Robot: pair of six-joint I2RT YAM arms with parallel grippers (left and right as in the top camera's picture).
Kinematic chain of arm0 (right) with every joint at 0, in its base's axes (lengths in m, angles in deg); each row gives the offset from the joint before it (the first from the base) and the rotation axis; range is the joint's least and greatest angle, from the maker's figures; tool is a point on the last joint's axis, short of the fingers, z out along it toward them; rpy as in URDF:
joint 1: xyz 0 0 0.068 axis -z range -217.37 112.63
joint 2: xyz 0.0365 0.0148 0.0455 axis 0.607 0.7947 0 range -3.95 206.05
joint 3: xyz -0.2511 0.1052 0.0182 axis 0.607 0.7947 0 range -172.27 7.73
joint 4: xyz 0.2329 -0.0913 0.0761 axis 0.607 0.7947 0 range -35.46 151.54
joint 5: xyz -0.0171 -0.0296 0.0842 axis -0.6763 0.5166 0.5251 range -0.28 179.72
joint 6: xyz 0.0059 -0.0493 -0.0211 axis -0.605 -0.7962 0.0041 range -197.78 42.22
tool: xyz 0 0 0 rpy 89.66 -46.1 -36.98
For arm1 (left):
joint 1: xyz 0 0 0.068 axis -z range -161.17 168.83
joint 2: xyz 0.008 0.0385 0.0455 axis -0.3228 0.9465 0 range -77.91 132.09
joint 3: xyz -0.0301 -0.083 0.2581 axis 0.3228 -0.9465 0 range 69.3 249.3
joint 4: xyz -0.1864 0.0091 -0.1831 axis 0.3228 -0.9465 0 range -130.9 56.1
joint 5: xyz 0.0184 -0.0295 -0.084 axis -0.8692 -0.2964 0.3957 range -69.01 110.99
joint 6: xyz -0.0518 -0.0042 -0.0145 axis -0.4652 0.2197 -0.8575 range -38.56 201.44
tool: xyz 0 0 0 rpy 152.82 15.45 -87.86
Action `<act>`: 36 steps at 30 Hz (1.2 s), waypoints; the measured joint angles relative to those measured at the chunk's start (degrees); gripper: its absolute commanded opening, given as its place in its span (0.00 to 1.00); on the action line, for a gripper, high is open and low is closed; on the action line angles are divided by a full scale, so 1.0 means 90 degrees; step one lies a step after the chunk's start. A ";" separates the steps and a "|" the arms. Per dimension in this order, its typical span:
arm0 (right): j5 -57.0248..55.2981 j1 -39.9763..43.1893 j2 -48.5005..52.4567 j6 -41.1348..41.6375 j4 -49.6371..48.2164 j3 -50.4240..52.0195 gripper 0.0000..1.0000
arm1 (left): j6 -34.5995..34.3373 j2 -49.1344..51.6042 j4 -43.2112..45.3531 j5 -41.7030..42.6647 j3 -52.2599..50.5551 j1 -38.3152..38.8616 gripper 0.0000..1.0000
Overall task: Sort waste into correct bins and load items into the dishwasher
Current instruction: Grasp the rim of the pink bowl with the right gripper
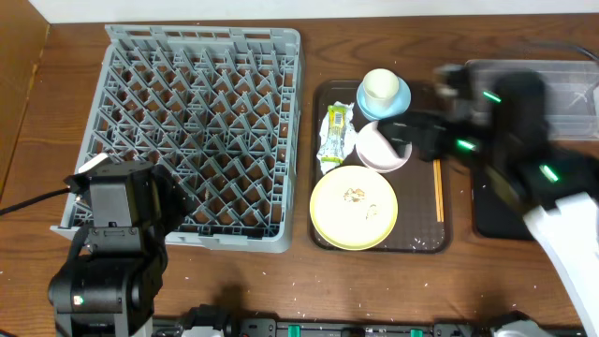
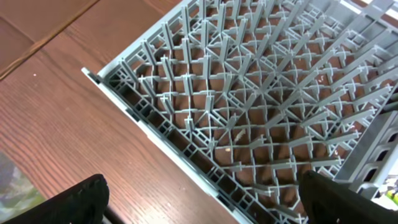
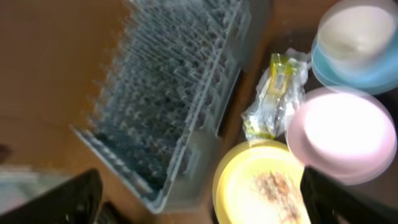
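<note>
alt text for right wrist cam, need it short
Blurred view past the open right gripper: a yellow plate with food scraps, a white bowl, a cream cup in a blue bowl, and a snack wrapper. The grey dish rack fills the picture's left.

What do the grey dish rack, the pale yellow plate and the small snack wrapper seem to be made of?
Large square grey dish rack: moulded plastic, matte; thin uniform lattice ribs.
Pale yellow round plate: probably plastic or melamine, smooth with soft sheen; ceramic possible.
Yellow-green and white snack wrapper: thin plastic film, crinkled, glossy.
</note>
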 measured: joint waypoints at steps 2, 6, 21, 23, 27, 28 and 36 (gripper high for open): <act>-0.0634 -0.0544 0.0899 -0.0359 0.0746 -0.0969 0.99 | 0.0000 0.0000 0.0002 -0.0002 0.0005 0.0000 0.98; -0.1353 -0.1076 0.1792 -0.0658 0.1100 -0.1880 0.99 | 0.0000 0.0000 -0.0005 -0.0005 0.0007 0.0000 0.98; -0.2783 -0.1270 0.4027 -0.1185 0.1078 -0.2006 0.48 | 0.0000 0.0000 -0.0002 -0.0002 0.0007 0.0000 0.98; -0.2815 -0.1270 0.4209 -0.1200 0.1100 -0.1999 0.43 | 0.0000 0.0000 -0.0002 -0.0002 0.0007 0.0000 0.98; -0.2919 -0.1270 0.4571 -0.1202 0.1234 -0.1999 0.44 | 0.0000 0.0000 -0.0002 -0.0002 0.0007 0.0000 0.98; -0.2934 -0.1270 0.4636 -0.1195 0.1236 -0.1999 0.45 | 0.0000 0.0000 -0.0002 -0.0002 0.0007 0.0000 0.98; -0.3079 -0.1270 0.4787 -0.1105 0.1197 -0.1999 0.41 | 0.0000 0.0000 -0.0005 -0.0002 0.0007 0.0000 0.98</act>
